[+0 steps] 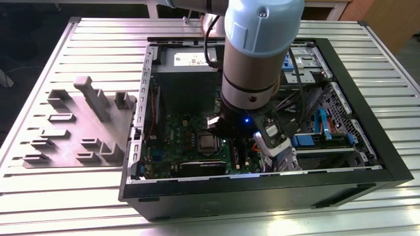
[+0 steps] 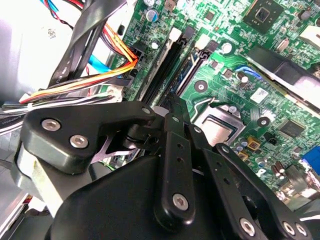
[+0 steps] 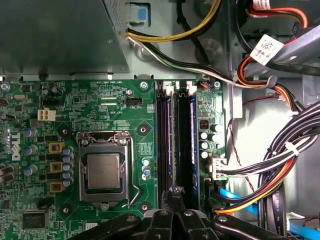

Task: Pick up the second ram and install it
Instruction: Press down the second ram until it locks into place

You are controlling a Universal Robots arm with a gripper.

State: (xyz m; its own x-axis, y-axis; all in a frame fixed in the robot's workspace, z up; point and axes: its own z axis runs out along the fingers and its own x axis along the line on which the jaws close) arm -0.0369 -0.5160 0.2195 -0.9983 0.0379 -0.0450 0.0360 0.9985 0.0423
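**Gripper at the Memory Sockets, Inside the Computer Case**

1. Gripper. The gripper [image 3: 175, 196] is lowered into the open computer case [image 1: 262, 192] and sits just above the motherboard [image 3: 100, 100]. In both wrist views its tip [image 2: 172, 105] is at one end of the pair of long black memory sockets. The gripper is closed, but it cannot be determined whether it is clamped on anything.

2. Second ram. The second ram [image 3: 168, 140] is taken to be the thin bluish strip directly ahead of the gripper tip. It stands on edge in the socket nearer the processor and runs away from the gripper along that socket's length [image 2: 187, 75]. Whether it is fully seated cannot be determined. The neighbouring socket [image 3: 189, 145], just beside it, also shows a bluish strip.

3. Surroundings. The processor [image 3: 101, 171] lies to one side of the gripper. A bundle of cables [image 3: 280, 165] lies to the other side. The grey power-supply box [image 3: 55, 35] sits beyond the far end of the sockets.

4. Outer area. In the exterior view the arm [image 1: 256, 59] descends into the case. Well apart from the gripper, outside the case, grey holder blocks [image 1: 78, 123] rest on the slatted table [image 1: 52, 196].
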